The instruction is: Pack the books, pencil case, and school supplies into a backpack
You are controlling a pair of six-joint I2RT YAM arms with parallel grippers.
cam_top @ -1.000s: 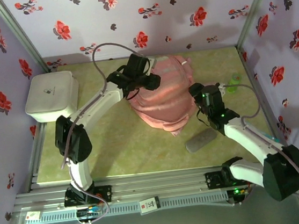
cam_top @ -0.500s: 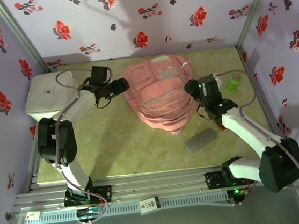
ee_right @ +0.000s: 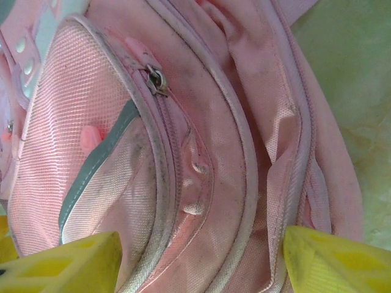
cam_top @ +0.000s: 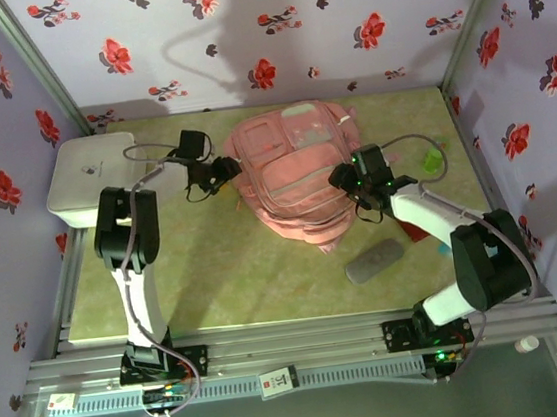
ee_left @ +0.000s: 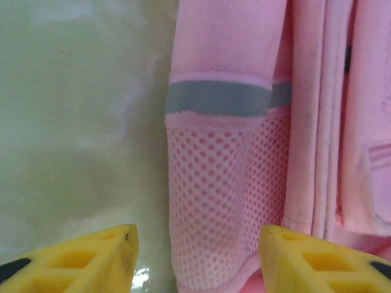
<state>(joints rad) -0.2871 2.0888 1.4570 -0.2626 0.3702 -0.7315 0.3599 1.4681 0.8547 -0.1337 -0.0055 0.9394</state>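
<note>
I am holding my left gripper [cam_top: 225,166] and right gripper [cam_top: 344,181] open and empty, 1 at each side of the 1 pink fabric backpack [cam_top: 294,171] lying flat on the green table [cam_top: 215,266]. My left gripper is facing its holey mesh side pocket [ee_left: 211,201] with a grey band, while 1 soft grey tube-shaped pencil case [cam_top: 375,260] is lying near the backpack, apart from it.

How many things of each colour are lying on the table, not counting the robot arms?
Pink: 1, the backpack
White: 1, the box
Grey: 1, the pencil case
Green: 1, a small object
Total: 4
A reddish sliver near the pencil case is too hidden to count.
</note>
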